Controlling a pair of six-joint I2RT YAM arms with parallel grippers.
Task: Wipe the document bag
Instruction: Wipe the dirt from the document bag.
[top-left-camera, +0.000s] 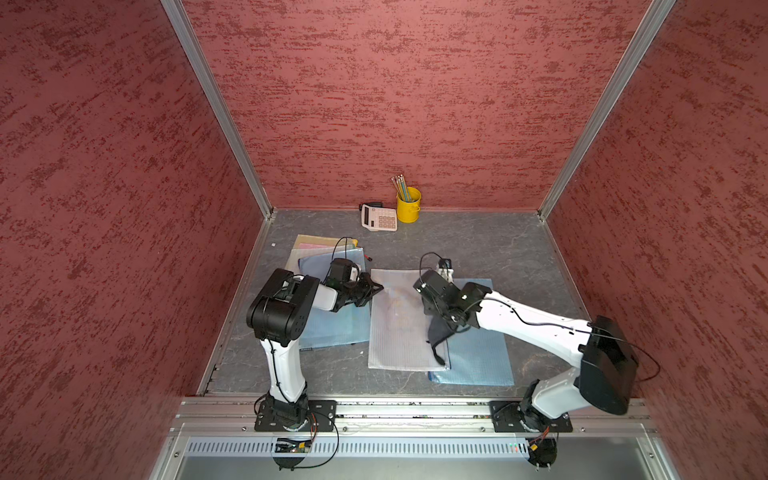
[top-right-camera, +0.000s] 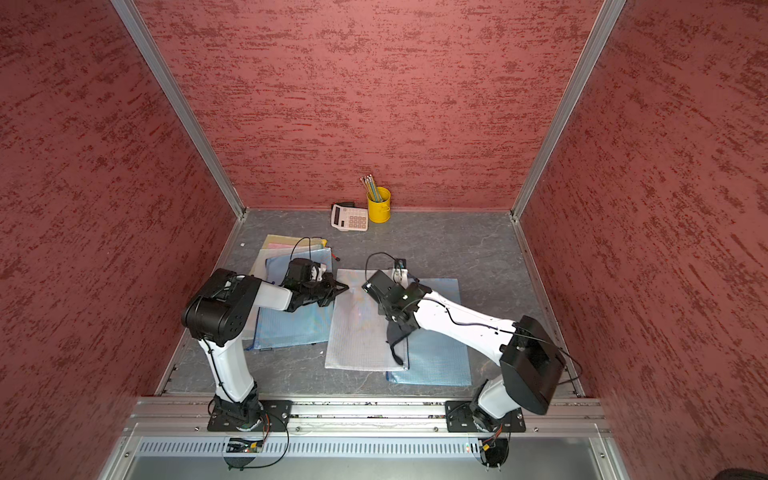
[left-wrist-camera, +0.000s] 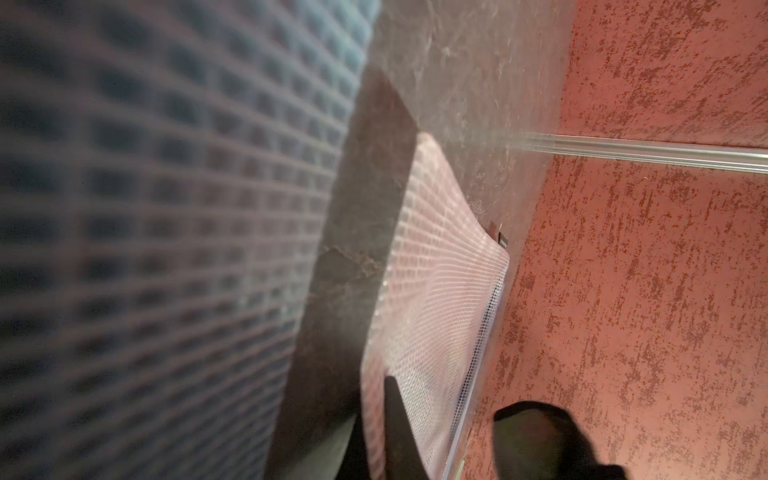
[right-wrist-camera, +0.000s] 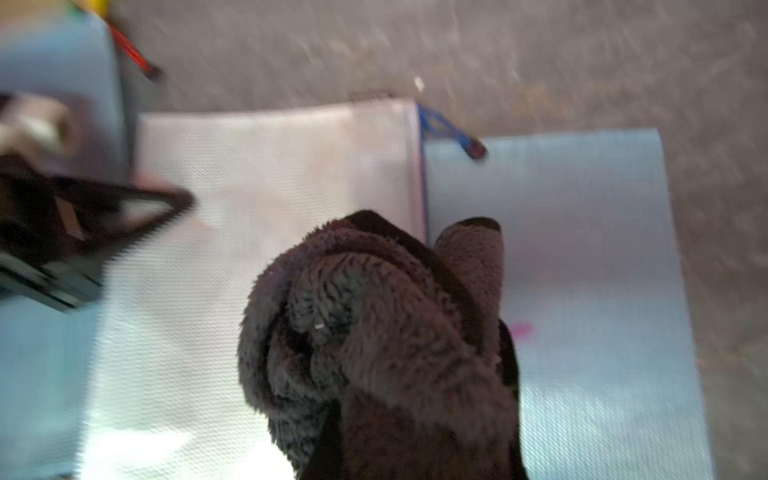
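The white mesh document bag (top-left-camera: 397, 324) (top-right-camera: 357, 332) lies flat mid-table, its right side overlapping a blue bag (top-left-camera: 478, 357). My left gripper (top-left-camera: 377, 287) (top-right-camera: 344, 287) is at its far left edge, shut on that edge; in the left wrist view the bag (left-wrist-camera: 436, 291) curves up between the dark fingers (left-wrist-camera: 399, 424). My right gripper (top-left-camera: 446, 326) is shut on a dark fluffy cloth (top-left-camera: 436, 338) (top-right-camera: 397, 338) (right-wrist-camera: 374, 324), which hangs onto the bag's right edge (right-wrist-camera: 270, 166). The cloth hides the right fingertips.
Another blue bag (top-left-camera: 332, 328) and a stack of coloured bags (top-left-camera: 316, 245) lie under the left arm. A calculator (top-left-camera: 379, 217) and a yellow cup of pencils (top-left-camera: 408, 204) stand by the back wall. The right blue bag (right-wrist-camera: 582, 249) carries a pink mark (right-wrist-camera: 520, 329).
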